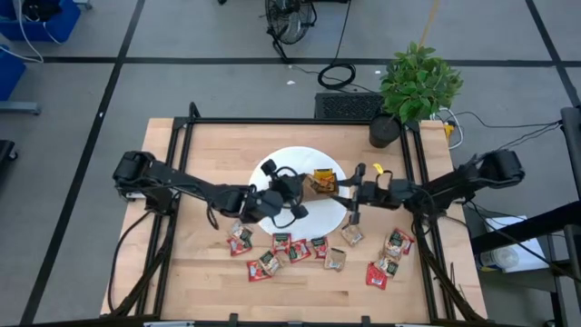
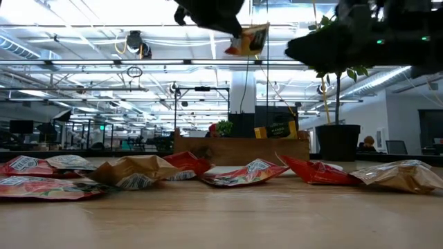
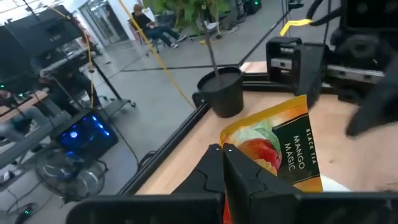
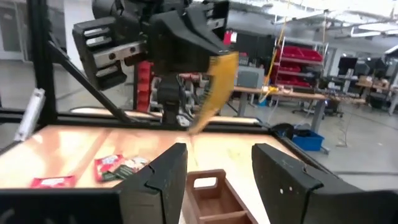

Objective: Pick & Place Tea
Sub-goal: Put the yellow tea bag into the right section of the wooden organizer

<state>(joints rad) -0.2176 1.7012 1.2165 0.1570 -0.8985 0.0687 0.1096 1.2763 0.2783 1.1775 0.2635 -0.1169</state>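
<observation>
A grey floor (image 1: pixel 182 54) crossed by dark lines is spreading around the wooden counter (image 1: pixel 200 282). A potted plant (image 1: pixel 413 86) is standing at the counter's far right corner, with black cables (image 1: pixel 336 74) lying on the floor nearby. Beyond, strip lights are glowing under an open ceiling (image 2: pixel 104 62) of beams and pipes, and a person is sitting at distant desks (image 3: pixel 149 25).

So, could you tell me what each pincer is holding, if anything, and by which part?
The left pincer is shut on the lower edge of a yellow mango tea sachet, raised above the table. The right pincer is open and empty.
</observation>
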